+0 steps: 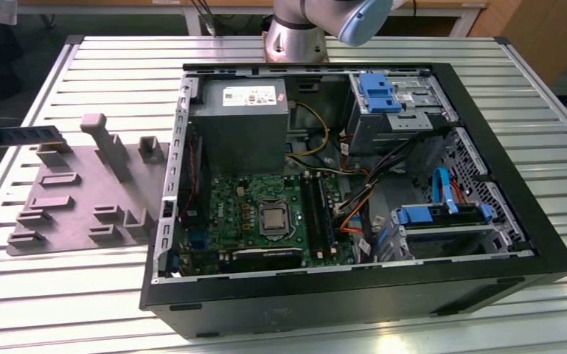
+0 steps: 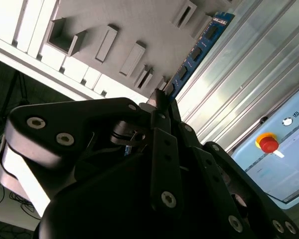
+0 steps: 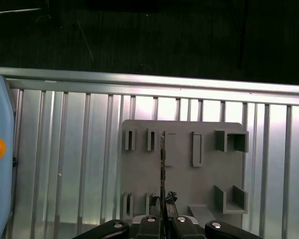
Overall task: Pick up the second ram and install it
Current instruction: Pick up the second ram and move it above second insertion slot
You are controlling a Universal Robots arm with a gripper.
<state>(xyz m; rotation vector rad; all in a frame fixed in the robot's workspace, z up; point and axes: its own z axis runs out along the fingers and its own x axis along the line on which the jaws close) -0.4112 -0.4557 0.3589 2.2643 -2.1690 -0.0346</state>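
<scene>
Jaws clenched on the second ram (image 2: 197,50). In the second wrist view the gripper (image 2: 158,102) pinches the stick near one end, w/ the rest of the board reaching out sideways from the fingertips and its chips facing the camera. Gripping at the end rather than mid-board prob. keeps the long contact edge free, as a slot fit would need. In the first wrist view the ram (image 3: 162,164) shows edge-on, a thin line in front of the grey fixture plate (image 3: 189,184). So it sits flat between the jaws and crosswise to the tool, no tilt visible. In the exterior view the ram (image 1: 32,135) hangs roughly level near that view's left edge, by the far corner of the plate (image 1: 77,199). It looks lifted clear of the holder blocks, though the angle can't rule out contact. The open PC case (image 1: 519,228) stands on the slatted metal surface (image 1: 96,295) at the exterior view's right of the plate, well apart from the ram. The long black sockets (image 1: 312,210) on the motherboard (image 1: 224,214) lie inside it. Pick looks done, install not yet.
</scene>
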